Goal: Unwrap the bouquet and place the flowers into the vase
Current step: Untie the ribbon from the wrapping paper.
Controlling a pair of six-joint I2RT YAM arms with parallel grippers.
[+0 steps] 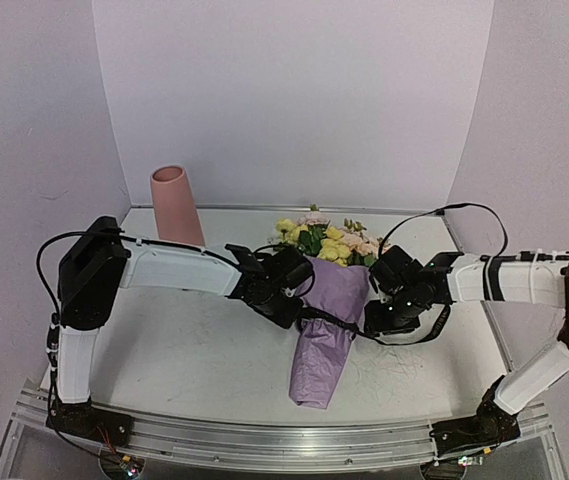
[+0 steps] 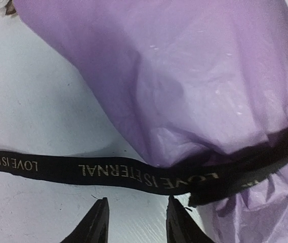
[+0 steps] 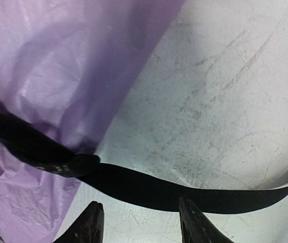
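Note:
The bouquet [image 1: 326, 330] lies on the table, its lilac paper cone pointing toward me and its flowers [image 1: 329, 240] at the far end. A black ribbon [image 1: 332, 322] with gold lettering is tied round the cone. My left gripper [image 1: 306, 292] is at the cone's left side and my right gripper [image 1: 372, 318] at its right. In the left wrist view the left gripper [image 2: 136, 203] stands open, the ribbon [image 2: 108, 172] lying just beyond its tips against the paper [image 2: 184, 76]. The right gripper [image 3: 139, 206] is open too, just short of the ribbon's tail [image 3: 149, 187]. The salmon-pink vase [image 1: 175, 203] stands upright at the back left.
The white table [image 1: 194, 350] is enclosed by pale lilac walls at the back and sides. A metal rail [image 1: 264, 440] runs along the near edge by the arm bases. A black cable arcs over the right arm [image 1: 464, 208].

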